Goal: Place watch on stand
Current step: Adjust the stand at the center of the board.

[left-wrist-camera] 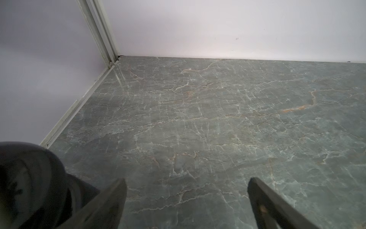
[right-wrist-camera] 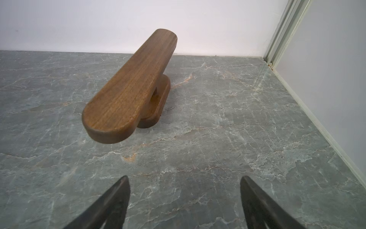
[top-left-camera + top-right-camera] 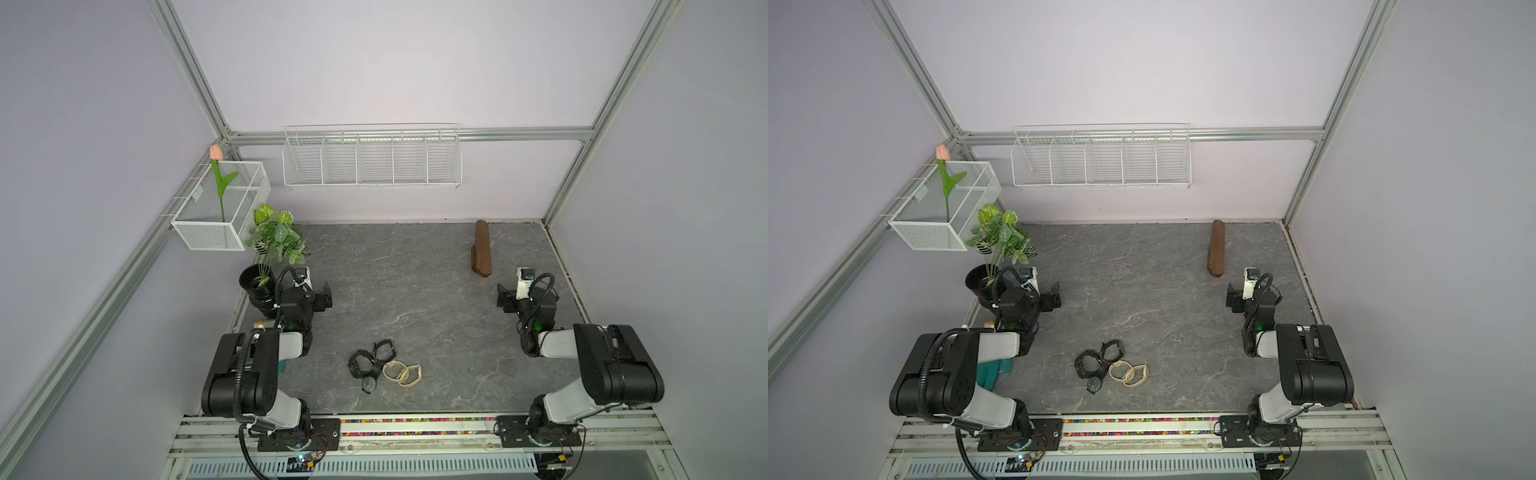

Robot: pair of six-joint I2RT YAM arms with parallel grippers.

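Note:
Several watches lie in a heap near the table's front middle: black ones (image 3: 365,363) (image 3: 1094,363) and, touching them on the right, cream ones (image 3: 402,372) (image 3: 1128,374). The stand (image 3: 482,248) (image 3: 1217,248) (image 2: 130,87), a dark brown wooden bar on a small base, sits bare at the back right with one end towards the back wall. My left gripper (image 3: 325,297) (image 1: 187,184) hangs open over bare table at the left. My right gripper (image 3: 503,297) (image 2: 185,182) is open too, just in front of the stand's near end. Both are far from the watches.
A black pot (image 3: 257,286) (image 1: 25,178) with a leafy plant stands close beside my left gripper. A white wire basket (image 3: 220,208) holding a tulip juts from the left wall. A white wire shelf (image 3: 372,160) hangs on the back wall. Walls enclose three sides.

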